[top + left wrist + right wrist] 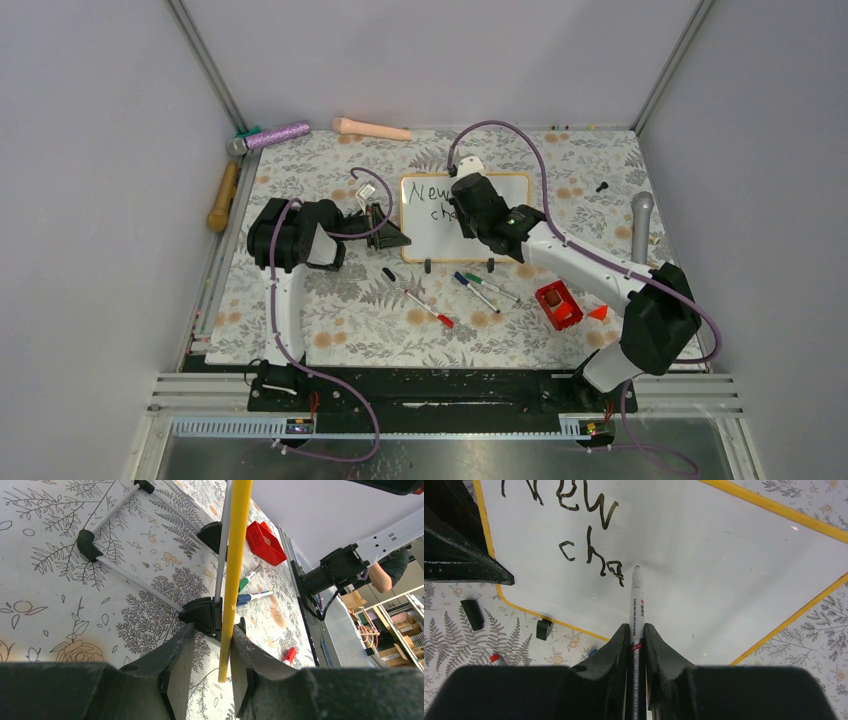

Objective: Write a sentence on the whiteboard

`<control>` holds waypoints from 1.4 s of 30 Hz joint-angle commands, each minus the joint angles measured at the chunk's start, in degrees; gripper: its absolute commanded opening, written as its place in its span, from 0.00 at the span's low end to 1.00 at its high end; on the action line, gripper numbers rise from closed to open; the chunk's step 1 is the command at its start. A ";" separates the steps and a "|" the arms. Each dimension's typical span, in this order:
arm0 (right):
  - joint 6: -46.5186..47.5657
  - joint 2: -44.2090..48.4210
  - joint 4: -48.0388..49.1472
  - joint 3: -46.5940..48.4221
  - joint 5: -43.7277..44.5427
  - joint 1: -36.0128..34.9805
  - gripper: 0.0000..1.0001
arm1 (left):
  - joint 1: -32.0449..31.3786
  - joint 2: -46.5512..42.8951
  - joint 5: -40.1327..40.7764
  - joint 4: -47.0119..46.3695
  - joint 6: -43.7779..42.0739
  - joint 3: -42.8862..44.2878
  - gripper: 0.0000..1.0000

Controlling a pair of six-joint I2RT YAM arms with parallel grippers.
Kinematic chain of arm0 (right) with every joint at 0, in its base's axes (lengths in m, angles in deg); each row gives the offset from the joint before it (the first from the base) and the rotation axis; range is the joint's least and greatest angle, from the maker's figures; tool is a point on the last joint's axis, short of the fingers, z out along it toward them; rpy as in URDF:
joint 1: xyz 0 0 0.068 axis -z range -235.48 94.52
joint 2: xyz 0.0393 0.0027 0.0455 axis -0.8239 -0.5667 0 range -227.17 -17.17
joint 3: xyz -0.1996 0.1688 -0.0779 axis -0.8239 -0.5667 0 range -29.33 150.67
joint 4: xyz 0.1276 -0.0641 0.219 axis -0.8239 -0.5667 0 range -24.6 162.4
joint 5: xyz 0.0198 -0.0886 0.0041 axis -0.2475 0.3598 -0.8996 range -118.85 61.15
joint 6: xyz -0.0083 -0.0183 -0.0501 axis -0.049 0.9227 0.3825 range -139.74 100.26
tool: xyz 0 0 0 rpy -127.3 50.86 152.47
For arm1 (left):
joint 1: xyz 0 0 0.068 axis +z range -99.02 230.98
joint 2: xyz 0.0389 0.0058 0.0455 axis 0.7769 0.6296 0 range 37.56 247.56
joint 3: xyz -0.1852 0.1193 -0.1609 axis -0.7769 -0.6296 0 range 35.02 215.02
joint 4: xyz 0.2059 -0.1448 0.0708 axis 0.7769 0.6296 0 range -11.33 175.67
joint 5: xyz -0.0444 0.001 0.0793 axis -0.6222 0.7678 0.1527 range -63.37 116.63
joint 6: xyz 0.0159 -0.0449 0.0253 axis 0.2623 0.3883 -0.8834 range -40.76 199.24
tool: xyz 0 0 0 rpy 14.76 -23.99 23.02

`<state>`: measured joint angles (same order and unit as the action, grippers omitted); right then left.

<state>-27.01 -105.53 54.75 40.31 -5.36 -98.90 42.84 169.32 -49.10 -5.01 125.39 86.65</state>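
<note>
Pinching the marker [638, 602] between its fingers, the right gripper [636, 630] holds the tip to the board [724, 565] just right of "cha", where the sentence [588, 545] stops under "New". The left gripper [212, 635] is part open around the board's frame edge, probably to brace it against the pen's push. The board stands propped on the surface [370, 330], mid-back.

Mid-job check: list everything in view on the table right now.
whiteboard: one, white, yellow frame, standing mid-table
sentence: one, black, "New cha" so far, board's upper left
held marker: one, white barrel, tip at the writing
loose markers: three, red, blue, green, before the board
black cap: one, beside them
red box: one, right of the markers
microphone-like toys: four, purple, peach, brown, grey, table edges
left pincer: one, black, part open around board's left edge
right pincer: one, black, shut on held marker
</note>
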 commanded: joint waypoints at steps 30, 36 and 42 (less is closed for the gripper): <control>-0.03 -2.07 -3.23 2.40 -0.94 0.37 0.00 | -0.18 1.39 1.05 -0.31 -2.38 0.39 0.31; 0.49 -2.93 -4.38 3.47 -0.68 0.41 0.00 | -0.18 1.40 1.09 -0.34 -2.38 0.39 0.31; 0.90 -3.17 -4.28 4.44 0.51 0.42 0.00 | -0.20 1.46 1.02 -0.34 -2.38 0.39 0.31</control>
<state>-26.64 -108.15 50.83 41.76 -5.91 -98.92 42.84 169.32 -49.14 -5.01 125.39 86.65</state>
